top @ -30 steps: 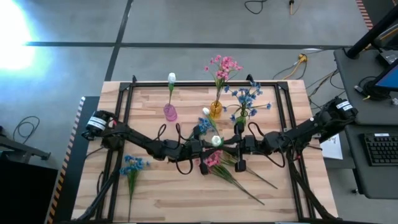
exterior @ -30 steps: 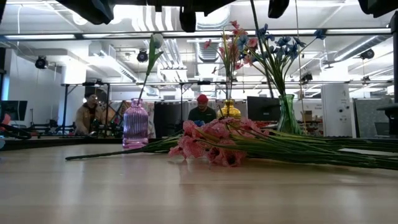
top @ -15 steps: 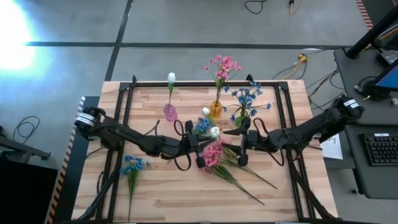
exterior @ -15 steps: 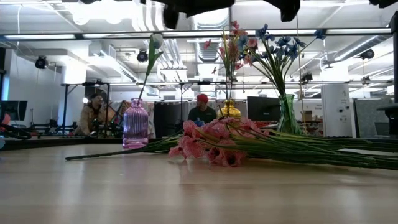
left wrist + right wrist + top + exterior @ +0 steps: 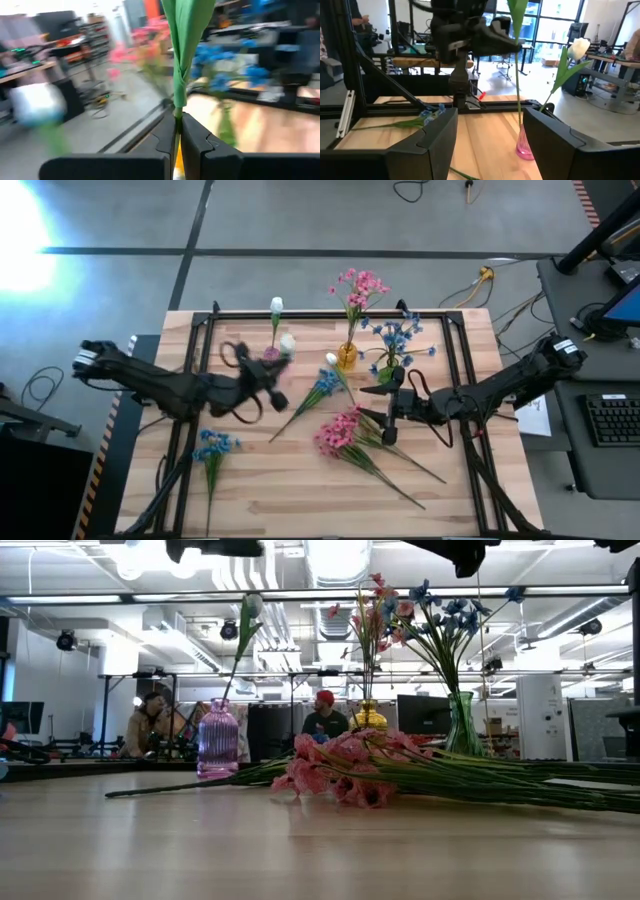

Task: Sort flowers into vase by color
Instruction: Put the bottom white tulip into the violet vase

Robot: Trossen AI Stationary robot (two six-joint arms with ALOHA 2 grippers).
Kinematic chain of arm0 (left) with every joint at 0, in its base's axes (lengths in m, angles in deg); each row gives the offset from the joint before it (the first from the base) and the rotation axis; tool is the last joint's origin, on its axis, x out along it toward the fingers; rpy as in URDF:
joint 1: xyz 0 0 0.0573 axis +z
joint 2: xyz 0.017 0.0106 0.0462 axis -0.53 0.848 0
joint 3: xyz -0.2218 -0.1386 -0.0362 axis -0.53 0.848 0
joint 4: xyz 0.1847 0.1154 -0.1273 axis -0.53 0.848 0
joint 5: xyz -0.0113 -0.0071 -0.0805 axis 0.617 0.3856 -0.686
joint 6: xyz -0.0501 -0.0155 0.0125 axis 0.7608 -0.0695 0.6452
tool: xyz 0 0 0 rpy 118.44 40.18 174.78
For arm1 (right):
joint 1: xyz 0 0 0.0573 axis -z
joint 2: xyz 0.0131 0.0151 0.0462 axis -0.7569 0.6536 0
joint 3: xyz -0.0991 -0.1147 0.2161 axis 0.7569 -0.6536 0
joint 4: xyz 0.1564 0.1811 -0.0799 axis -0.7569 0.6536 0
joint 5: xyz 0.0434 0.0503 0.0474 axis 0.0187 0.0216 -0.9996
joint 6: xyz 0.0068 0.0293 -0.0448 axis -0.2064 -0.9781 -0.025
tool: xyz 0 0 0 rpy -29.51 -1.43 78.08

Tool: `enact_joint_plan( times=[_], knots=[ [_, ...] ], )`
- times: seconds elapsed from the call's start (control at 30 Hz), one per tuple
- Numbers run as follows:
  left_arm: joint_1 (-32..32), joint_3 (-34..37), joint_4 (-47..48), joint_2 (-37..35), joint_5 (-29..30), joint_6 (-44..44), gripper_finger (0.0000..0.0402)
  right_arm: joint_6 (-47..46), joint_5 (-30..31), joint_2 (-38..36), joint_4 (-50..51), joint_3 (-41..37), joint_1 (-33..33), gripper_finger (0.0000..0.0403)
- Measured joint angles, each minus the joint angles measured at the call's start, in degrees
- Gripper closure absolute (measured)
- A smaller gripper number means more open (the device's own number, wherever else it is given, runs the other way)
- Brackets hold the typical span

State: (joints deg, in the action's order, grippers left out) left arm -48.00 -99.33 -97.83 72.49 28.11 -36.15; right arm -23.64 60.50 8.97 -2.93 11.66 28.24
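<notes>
Holding a white bud point(image 5: 287, 342) by its stem in my left gripper point(image 5: 268, 379), jaws clamped, just beside the pink vase point(image 5: 272, 356); my right gripper point(image 5: 385, 413) waits half open.

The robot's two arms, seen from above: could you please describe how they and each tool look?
Both arms are dark, slim and jointed, with black cables looping alongside the links. Each has a white-marked block at its outer end. The left tool and right tool are matte black; the left wrist view shows flat, angular fingers with stepped notches on their inner edges.
</notes>
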Motion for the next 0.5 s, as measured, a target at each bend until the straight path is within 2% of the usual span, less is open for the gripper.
enact_joint_plan(
  times=[0.13, 0.3, 0.5],
  knots=[
    [1.5, 2.4, 4.6, -7.8, 5.4, 2.7, 0.0401, 0.0, 0.0, 0.0, -0.2, 0.0, 0.0, 0.0183],
    [4.1, 5.5, 5.2, -14.1, 5.6, 2.7, 0.0401, -0.1, 0.0, 0.0, -0.3, 0.0, 0.0, 0.0183],
    [8.3, 8.0, 5.3, -17.1, 3.5, 2.8, 0.0401, -0.1, 0.0, 0.0, -0.3, 0.0, 0.0, 0.0183]
  ],
)
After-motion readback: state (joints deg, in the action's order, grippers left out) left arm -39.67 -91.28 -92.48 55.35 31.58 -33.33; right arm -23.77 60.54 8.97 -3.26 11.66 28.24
